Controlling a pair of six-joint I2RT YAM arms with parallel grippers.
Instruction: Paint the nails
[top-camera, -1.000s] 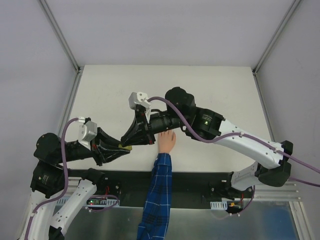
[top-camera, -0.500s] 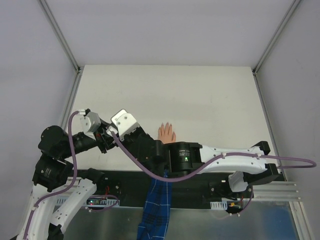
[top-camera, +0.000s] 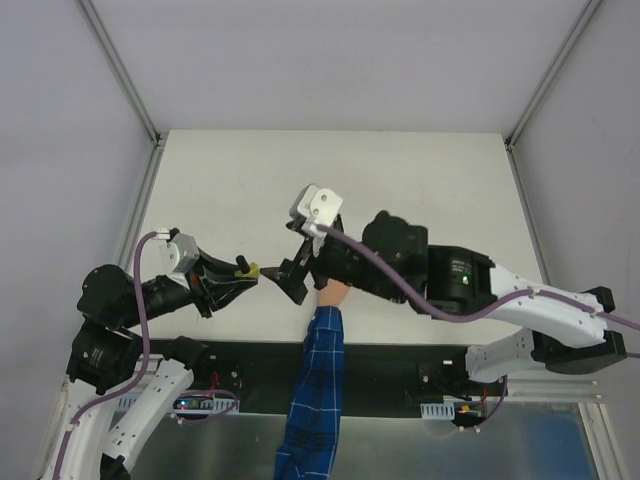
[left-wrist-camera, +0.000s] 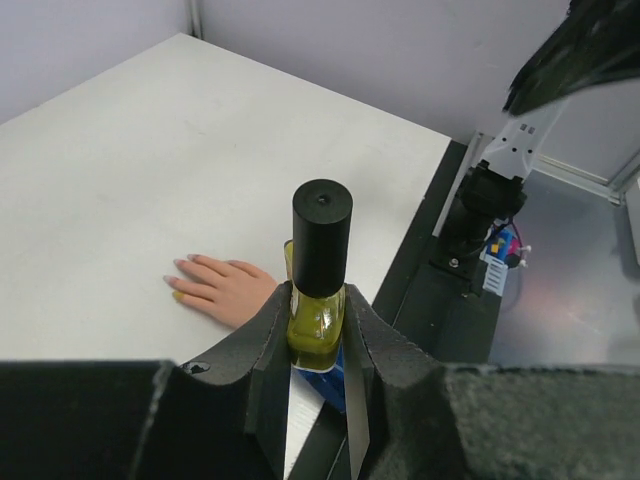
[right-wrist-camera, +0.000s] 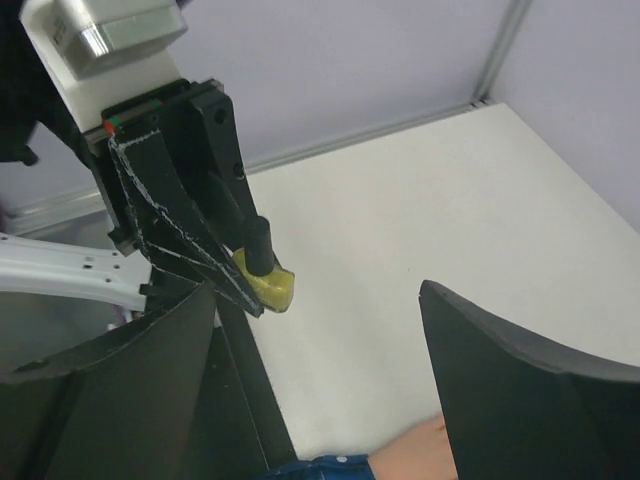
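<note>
In the top view, one white worktop and two arms were seen. The left fingers were closed on one small polish bottle, black-capped and yellow-bodied, left of centre. The right fingers were spread apart just beside the bottle; whether it was touched could not be told. One peach mannequin hand lay at the near edge, its front part hidden under the right arm, with one blue plaid sleeve running toward the arm bases. In the left wrist view, the bottle was seen upright, clamped at its yellow body between the two left fingers, with the cap standing clear above them. Beyond it the mannequin hand lay flat on the worktop, and the nails were made out as tiny pale tips pointing away from the sleeve. They could not be counted surely, and one tip looked yellowish. In the right wrist view, the two right fingers were seen wide open and empty, with the bottle framed in the gap, apart from both. A sliver of the mannequin hand and sleeve was seen at the bottom edge.
</note>
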